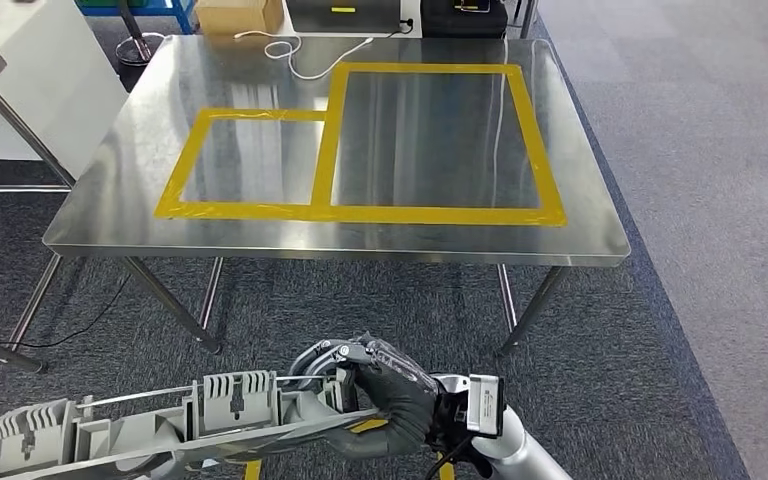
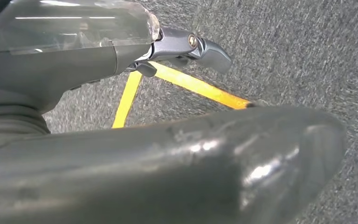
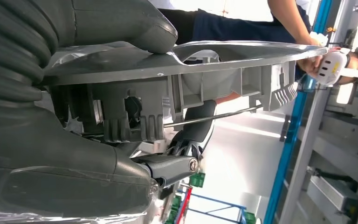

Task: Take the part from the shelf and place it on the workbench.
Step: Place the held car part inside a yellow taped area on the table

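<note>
One long grey plastic part (image 1: 160, 425), ribbed and slotted with a thin metal rod along it, is held low in the head view, above grey carpet (image 1: 660, 330) and short of the table (image 1: 90, 235). Its end is gripped by the right robot hand (image 1: 390, 400), dark fingers wrapped over the top edge; in the right wrist view the thumb (image 3: 135, 25) is pressed on the part's flat face. The left robot hand (image 2: 168, 163) is seen over carpet crossed by yellow tape; whether it is spread or curled cannot be told. The table is polished steel, marked with yellow tape rectangles (image 1: 360, 213). A white cable (image 1: 290, 50) lies at its far edge.
</note>
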Tool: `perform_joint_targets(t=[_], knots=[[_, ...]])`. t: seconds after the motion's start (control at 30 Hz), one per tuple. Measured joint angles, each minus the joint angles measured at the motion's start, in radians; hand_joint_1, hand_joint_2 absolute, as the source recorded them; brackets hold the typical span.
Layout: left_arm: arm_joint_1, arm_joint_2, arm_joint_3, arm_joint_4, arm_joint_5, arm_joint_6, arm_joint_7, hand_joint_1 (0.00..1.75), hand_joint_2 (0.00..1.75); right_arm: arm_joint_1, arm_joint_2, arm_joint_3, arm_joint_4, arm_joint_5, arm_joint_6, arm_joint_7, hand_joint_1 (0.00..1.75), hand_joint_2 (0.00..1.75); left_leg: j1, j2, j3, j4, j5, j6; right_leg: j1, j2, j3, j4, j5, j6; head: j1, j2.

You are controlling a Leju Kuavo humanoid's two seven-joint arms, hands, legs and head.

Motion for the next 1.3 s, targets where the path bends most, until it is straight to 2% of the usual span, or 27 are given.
perform_joint_targets(t=[0.03, 0.07, 0.13, 0.17, 0.2, 0.3, 0.37, 0.4, 0.47, 0.5, 0.53, 0.57, 0.63, 0.67, 0.7, 0.77, 0.83, 0.87, 0.9, 0.97, 1.0, 1.03, 1.07, 1.13, 1.17, 1.2, 1.3], knots=[[0.000, 0.000, 0.000, 0.000, 0.000, 0.000, 0.000, 0.00, 0.00, 0.001, -0.001, 0.000, 0.000, 0.000, 0.000, 0.000, 1.75, 1.75, 0.001, -0.001, 0.007, 0.001, -0.006, -0.002, -0.003, 0.000, -0.012, -0.006, 0.027, 0.003, 0.000, 0.000], [0.001, -0.001, 0.000, 0.000, 0.000, 0.000, 0.000, 0.00, 0.00, 0.001, -0.001, 0.000, 0.000, 0.000, 0.001, 0.001, 1.75, 1.75, 0.001, -0.003, 0.017, 0.002, -0.014, -0.005, -0.006, 0.000, -0.004, -0.049, 0.071, 0.005, 0.000, 0.000], [0.001, -0.002, 0.000, 0.000, 0.000, 0.000, 0.000, 0.00, 0.00, 0.001, -0.001, 0.001, 0.000, -0.001, 0.002, 0.001, 1.75, 1.75, 0.001, -0.005, 0.034, 0.006, -0.033, -0.015, -0.010, -0.001, 0.043, -0.181, 0.154, 0.004, 0.000, 0.000], [0.000, -0.002, 0.000, 0.000, 0.000, 0.000, 0.000, 0.00, 0.00, 0.001, -0.001, 0.002, 0.000, -0.002, 0.003, 0.001, 1.75, 1.75, 0.000, -0.006, 0.039, 0.008, -0.041, -0.021, -0.010, 0.000, 0.062, -0.227, 0.172, 0.000, 0.000, 0.000], [-0.001, -0.002, 0.000, 0.000, -0.001, 0.000, -0.001, 0.00, 0.00, 0.000, -0.001, 0.002, 0.001, -0.003, 0.004, 0.001, 1.75, 1.75, -0.001, -0.006, 0.041, 0.008, -0.047, -0.028, -0.008, 0.001, 0.073, -0.251, 0.174, -0.006, 0.000, 0.000], [-0.004, -0.002, 0.000, 0.000, -0.001, 0.000, -0.002, 0.00, 0.00, -0.001, 0.000, 0.003, 0.000, -0.005, 0.007, 0.002, 1.75, 1.75, 0.001, -0.005, 0.049, 0.008, -0.060, -0.047, -0.004, 0.005, 0.082, -0.260, 0.160, -0.028, -0.002, 0.000], [-0.005, -0.002, 0.000, 0.000, -0.001, -0.001, -0.003, 0.00, 0.00, -0.002, 0.001, 0.003, -0.001, -0.006, 0.009, 0.003, 1.75, 1.75, 0.005, -0.002, 0.032, 0.057, -0.085, -0.057, -0.007, 0.004, 0.096, -0.268, 0.155, -0.042, -0.006, 0.000], [-0.005, -0.002, 0.000, 0.000, -0.001, 0.000, -0.004, 0.00, 0.00, -0.002, 0.002, 0.003, -0.002, -0.007, 0.009, 0.002, 1.75, 1.75, 0.006, -0.001, 0.004, 0.113, -0.108, -0.061, -0.007, 0.003, 0.103, -0.270, 0.151, -0.048, -0.009, 0.000], [-0.004, -0.002, 0.000, 0.000, -0.001, 0.000, -0.006, 0.00, 0.00, -0.001, 0.002, 0.004, -0.002, -0.009, 0.010, 0.002, 1.75, 1.75, 0.006, -0.001, -0.083, 0.254, -0.155, -0.067, -0.005, 0.001, 0.114, -0.271, 0.140, -0.054, -0.011, 0.000], [-0.003, -0.002, 0.000, 0.000, -0.001, 0.000, -0.006, 0.00, 0.00, 0.000, 0.002, 0.004, -0.002, -0.010, 0.011, 0.003, 1.75, 1.75, 0.006, -0.001, -0.119, 0.300, -0.159, -0.068, -0.003, 0.001, 0.121, -0.271, 0.133, -0.055, -0.011, 0.000], [-0.002, -0.002, 0.000, 0.000, -0.001, 0.000, -0.006, 0.00, 0.00, 0.001, 0.002, 0.003, -0.002, -0.011, 0.011, 0.003, 1.75, 1.75, 0.006, -0.001, -0.138, 0.308, -0.139, -0.066, -0.001, 0.002, 0.129, -0.270, 0.127, -0.055, -0.011, 0.000], [-0.001, -0.002, 0.000, 0.000, -0.002, 0.000, -0.006, 0.00, 0.00, 0.002, 0.002, 0.003, -0.002, -0.012, 0.012, 0.003, 1.75, 1.75, 0.006, -0.001, -0.136, 0.274, -0.099, -0.062, 0.000, 0.003, 0.139, -0.270, 0.119, -0.055, -0.011, 0.000], [0.000, -0.001, 0.000, 0.000, -0.003, 0.000, -0.007, 0.00, 0.00, 0.001, 0.004, 0.003, -0.002, -0.017, 0.014, 0.003, 1.75, 1.75, 0.002, 0.000, -0.095, 0.145, -0.004, -0.049, 0.003, 0.003, 0.161, -0.271, 0.104, -0.052, -0.011, 0.000], [-0.001, -0.001, 0.000, 0.000, -0.003, 0.000, -0.008, 0.00, 0.00, 0.001, 0.004, 0.003, -0.003, -0.020, 0.015, 0.003, 1.75, 1.75, -0.002, 0.000, -0.073, 0.089, 0.022, -0.040, 0.005, 0.004, 0.168, -0.271, 0.097, -0.048, -0.010, 0.000], [-0.001, 0.000, 0.000, 0.000, -0.004, 0.000, -0.008, 0.00, 0.00, 0.001, 0.006, 0.004, -0.004, -0.022, 0.016, 0.003, 1.75, 1.75, -0.006, 0.001, -0.059, 0.055, 0.031, -0.034, 0.006, 0.004, 0.172, -0.272, 0.092, -0.044, -0.010, 0.000], [-0.002, 0.000, 0.000, 0.000, -0.004, -0.001, -0.009, 0.00, 0.00, 0.001, 0.007, 0.004, -0.005, -0.024, 0.017, 0.003, 1.75, 1.75, -0.011, 0.002, -0.051, 0.034, 0.021, -0.024, 0.007, 0.003, 0.174, -0.276, 0.086, -0.033, -0.011, 0.000], [-0.002, -0.001, 0.000, 0.001, -0.005, -0.001, -0.009, 0.00, 0.00, 0.000, 0.009, 0.004, -0.009, -0.024, 0.017, 0.004, 1.75, 1.75, -0.004, 0.002, -0.040, 0.019, 0.018, -0.016, 0.008, 0.001, 0.176, -0.271, 0.077, -0.022, -0.010, 0.000], [-0.001, -0.001, 0.000, 0.001, -0.006, -0.001, -0.009, 0.00, 0.00, -0.001, 0.009, 0.004, -0.011, -0.024, 0.018, 0.004, 1.75, 1.75, -0.001, 0.002, -0.032, 0.011, 0.018, -0.011, 0.008, 0.001, 0.165, -0.245, 0.063, -0.018, -0.009, 0.000], [-0.002, -0.001, 0.000, 0.001, -0.007, -0.001, -0.009, 0.00, 0.00, -0.001, 0.009, 0.004, -0.012, -0.025, 0.017, 0.004, 1.75, 1.75, 0.002, 0.002, -0.023, 0.004, 0.016, -0.007, 0.007, 0.002, 0.140, -0.196, 0.043, -0.014, -0.008, 0.000], [-0.003, -0.002, 0.000, 0.002, -0.007, -0.001, -0.009, 0.00, 0.00, 0.001, 0.009, 0.004, -0.013, -0.026, 0.018, 0.004, 1.75, 1.75, 0.001, 0.002, -0.012, 0.003, 0.007, -0.001, 0.004, 0.002, 0.055, -0.060, -0.003, -0.009, -0.007, 0.000], [-0.003, -0.002, 0.000, 0.002, -0.007, -0.001, -0.009, 0.00, 0.00, 0.003, 0.009, 0.004, -0.013, -0.026, 0.017, 0.005, 1.75, 1.75, 0.001, 0.001, -0.007, 0.003, 0.001, -0.001, 0.002, 0.002, 0.016, -0.010, -0.009, -0.007, -0.007, 0.000], [-0.003, -0.002, 0.000, 0.003, -0.007, -0.001, -0.009, 0.00, 0.00, 0.005, 0.008, 0.004, -0.013, -0.026, 0.017, 0.005, 1.75, 1.75, 0.001, 0.001, 0.001, 0.004, -0.006, -0.002, 0.000, 0.002, -0.009, 0.009, 0.005, -0.005, -0.007, 0.000], [-0.002, -0.002, 0.000, 0.003, -0.007, -0.001, -0.009, 0.00, 0.00, 0.006, 0.008, 0.004, -0.013, -0.025, 0.017, 0.005, 1.75, 1.75, 0.001, 0.000, 0.010, 0.004, -0.014, -0.003, -0.001, 0.001, -0.014, -0.013, 0.040, -0.004, -0.007, 0.000], [0.000, -0.002, 0.000, 0.005, -0.004, 0.000, -0.008, 0.00, 0.00, 0.007, 0.007, 0.004, -0.017, -0.026, 0.017, 0.002, 1.75, 1.75, 0.001, -0.002, 0.032, 0.006, -0.032, -0.010, -0.004, 0.001, 0.024, -0.138, 0.137, -0.006, -0.007, 0.000], [-0.001, -0.002, 0.000, 0.005, -0.002, 0.001, -0.007, 0.00, 0.00, 0.007, 0.008, 0.003, -0.020, -0.027, 0.018, 0.000, 1.75, 1.75, -0.001, -0.003, 0.039, 0.008, -0.042, -0.015, -0.003, 0.001, 0.048, -0.199, 0.166, -0.009, -0.007, 0.000], [-0.002, -0.002, 0.000, 0.006, 0.000, 0.002, -0.007, 0.00, 0.00, 0.008, 0.008, 0.003, -0.025, -0.027, 0.018, -0.003, 1.75, 1.75, -0.003, -0.003, 0.043, 0.009, -0.050, -0.022, -0.001, 0.002, 0.064, -0.237, 0.178, -0.014, -0.008, 0.000], [-0.004, -0.001, 0.000, 0.006, 0.002, 0.002, -0.006, 0.00, 0.00, 0.011, 0.008, 0.002, -0.042, -0.031, 0.020, -0.006, 1.75, 1.75, -0.002, -0.002, 0.051, 0.005, -0.064, -0.040, 0.003, 0.006, 0.075, -0.255, 0.163, -0.033, -0.010, 0.000]])
